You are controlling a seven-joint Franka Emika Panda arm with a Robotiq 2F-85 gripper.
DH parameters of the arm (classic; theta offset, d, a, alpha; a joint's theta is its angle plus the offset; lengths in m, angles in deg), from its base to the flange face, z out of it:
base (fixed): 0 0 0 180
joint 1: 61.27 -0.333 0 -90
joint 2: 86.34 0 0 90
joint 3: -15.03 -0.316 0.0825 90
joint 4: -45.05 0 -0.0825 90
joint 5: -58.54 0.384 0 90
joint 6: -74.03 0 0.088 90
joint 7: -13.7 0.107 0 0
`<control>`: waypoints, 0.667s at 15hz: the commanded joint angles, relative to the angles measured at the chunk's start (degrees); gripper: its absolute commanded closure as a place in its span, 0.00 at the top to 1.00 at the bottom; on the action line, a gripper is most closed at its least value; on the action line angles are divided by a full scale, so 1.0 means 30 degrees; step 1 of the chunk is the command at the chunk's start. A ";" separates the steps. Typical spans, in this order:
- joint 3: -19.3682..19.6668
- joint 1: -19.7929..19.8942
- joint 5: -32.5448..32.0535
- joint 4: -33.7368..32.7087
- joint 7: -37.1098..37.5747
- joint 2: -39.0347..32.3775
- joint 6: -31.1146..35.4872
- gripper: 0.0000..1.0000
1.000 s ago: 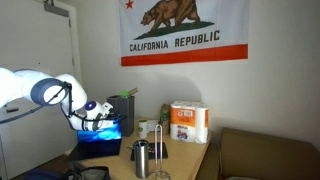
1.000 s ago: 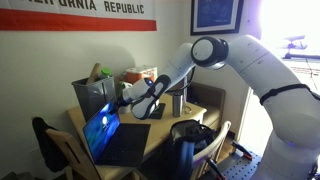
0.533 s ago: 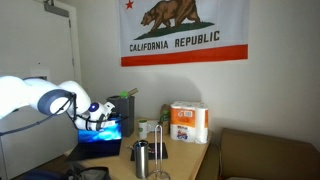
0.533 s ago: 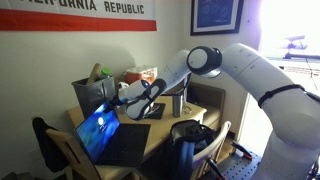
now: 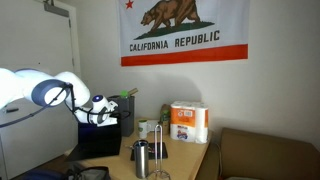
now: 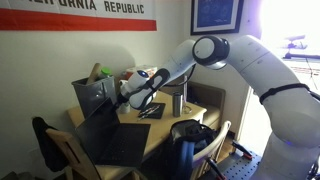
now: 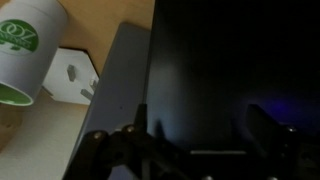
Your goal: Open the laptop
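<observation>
Laptop point(image 6: 104, 131): count 1. It sits on the wooden table point(image 6: 168, 124) at the end nearest the arm, with its base flat and its lid raised. The screen face reads dark in both exterior views point(image 5: 98, 141). In the wrist view the lid point(image 7: 230, 70) fills the right and centre of the frame as a black panel, with a faint blue glow at its lower right. Gripper point(image 6: 135, 97): count 1, on the single white arm, positioned at the lid's top edge, also seen in an exterior view point(image 5: 103, 110). In the wrist view point(image 7: 190, 138) the jaws stand released, fingers spread wide at the bottom of the frame with nothing clamped between them. Whether a finger touches the lid cannot be told, because the view is too dark. Just beside the laptop in the wrist view: 1 green-and-white cup point(image 7: 25, 50) standing upright, and 1 flat white piece point(image 7: 75, 75) on the table next to it. Behind the laptop: 1 dark grey box-shaped bin point(image 6: 92, 95), upright. Farther along the table: 1 steel cup point(image 5: 141, 159) near the front edge and 1 pack of white rolls point(image 5: 188, 122) at the far end, well apart from the laptop. On the wall: 1 California Republic flag point(image 5: 185, 30).
</observation>
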State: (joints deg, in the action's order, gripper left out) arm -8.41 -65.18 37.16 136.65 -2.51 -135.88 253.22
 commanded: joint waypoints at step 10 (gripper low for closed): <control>-0.1569 0.3190 0.7673 0.6403 -0.2230 0.6948 -0.8025 1.00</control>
State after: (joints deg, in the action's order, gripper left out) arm -10.95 -58.71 54.24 148.99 -6.10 -120.93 232.93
